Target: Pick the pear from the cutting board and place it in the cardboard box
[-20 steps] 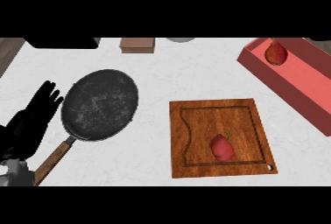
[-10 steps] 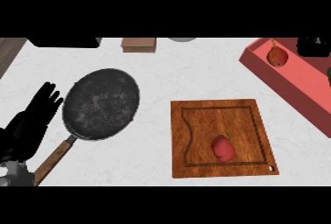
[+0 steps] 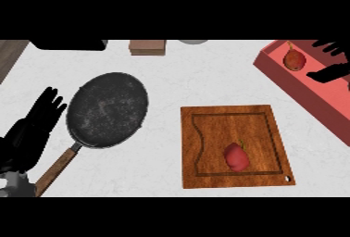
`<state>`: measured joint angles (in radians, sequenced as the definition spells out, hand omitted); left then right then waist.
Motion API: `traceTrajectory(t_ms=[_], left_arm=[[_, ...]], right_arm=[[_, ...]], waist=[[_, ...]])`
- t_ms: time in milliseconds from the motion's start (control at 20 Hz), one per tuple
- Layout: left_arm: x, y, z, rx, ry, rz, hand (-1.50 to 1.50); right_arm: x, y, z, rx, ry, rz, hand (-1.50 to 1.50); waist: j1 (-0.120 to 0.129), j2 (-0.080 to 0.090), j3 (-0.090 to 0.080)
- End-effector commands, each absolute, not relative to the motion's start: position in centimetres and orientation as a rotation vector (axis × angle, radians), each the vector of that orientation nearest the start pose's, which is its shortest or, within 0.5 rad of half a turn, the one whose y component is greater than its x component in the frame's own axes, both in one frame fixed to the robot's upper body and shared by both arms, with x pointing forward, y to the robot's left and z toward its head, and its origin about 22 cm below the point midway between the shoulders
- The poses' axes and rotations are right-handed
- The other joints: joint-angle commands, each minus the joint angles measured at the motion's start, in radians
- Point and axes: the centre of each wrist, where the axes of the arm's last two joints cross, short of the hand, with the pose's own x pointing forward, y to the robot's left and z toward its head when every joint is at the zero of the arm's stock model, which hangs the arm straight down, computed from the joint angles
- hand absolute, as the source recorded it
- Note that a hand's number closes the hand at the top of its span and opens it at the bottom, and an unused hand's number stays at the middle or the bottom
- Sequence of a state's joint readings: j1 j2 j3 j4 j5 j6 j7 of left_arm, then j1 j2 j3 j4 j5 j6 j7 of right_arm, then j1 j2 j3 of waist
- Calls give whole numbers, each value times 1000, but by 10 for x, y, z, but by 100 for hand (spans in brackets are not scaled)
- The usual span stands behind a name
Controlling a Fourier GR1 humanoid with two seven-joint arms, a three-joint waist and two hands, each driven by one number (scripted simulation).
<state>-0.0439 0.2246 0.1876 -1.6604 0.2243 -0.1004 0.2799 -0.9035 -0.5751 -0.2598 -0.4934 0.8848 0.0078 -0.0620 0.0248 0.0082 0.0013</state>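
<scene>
board: wooden cutting board (image 3: 236,146) is my ref point; sits lower centre-right of the counter (image 3: 178,83)

pear: reddish pear (image 3: 237,156) lies on the board, lower-right part, inside the groove; stem end points up-away; nothing touching it; not picked yet

box: red-looking box (image 3: 301,88) up-right of the board, well apart from pear; open top; already has a 2nd reddish fruit (image 3: 295,59) in its far end

R hand: right hand (image 3: 333,62) up-right of the board, over the box's far end, beside that 2nd fruit; only dark fingers show at frame edge; look spread, holding nothing; nowhere near the pear

L hand: left hand (image 3: 31,127) far left of the board, fingers up and relaxed, resting; empty

pan: dark frying pan (image 3: 107,115) w/ wooden handle, left of the board, between L hand and board; not in the way

other: small brown block (image 3: 147,46) and a grey round thing, both far side, above-left of board; irrelevant

step, my read: reach to pear, barely started; R hand is at the wrong fruit's spot

how to do it well: bring R hand back down-left to the board; come in from above w/ fingers wide; straddle the pear's fat middle, not the stem; close only once pear sits between thumb and fingers; lift straight up to clear the box wall; drop into a free stretch of the box, away from the fruit already there

risk: pear is rounded, may roll if nudged side-on
</scene>
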Motion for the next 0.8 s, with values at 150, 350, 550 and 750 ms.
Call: traceTrajectory(t_ms=[150,350,550,750], left_arm=[[250,312,50,31,-1450,37,0],[246,315,52,43,-1454,31,0],[240,325,43,35,-1427,36,0],[246,323,43,65,-1443,69,0]], right_arm=[[415,-401,138,-954,-1471,429,-150],[413,-409,142,-884,-1555,143,-150],[401,-436,150,-838,-1579,7,-150],[371,-479,152,-830,-1557,-31,-150]], waist=[[-19,-5,0],[-10,-3,1],[-11,-4,-1],[-22,-8,-1]])
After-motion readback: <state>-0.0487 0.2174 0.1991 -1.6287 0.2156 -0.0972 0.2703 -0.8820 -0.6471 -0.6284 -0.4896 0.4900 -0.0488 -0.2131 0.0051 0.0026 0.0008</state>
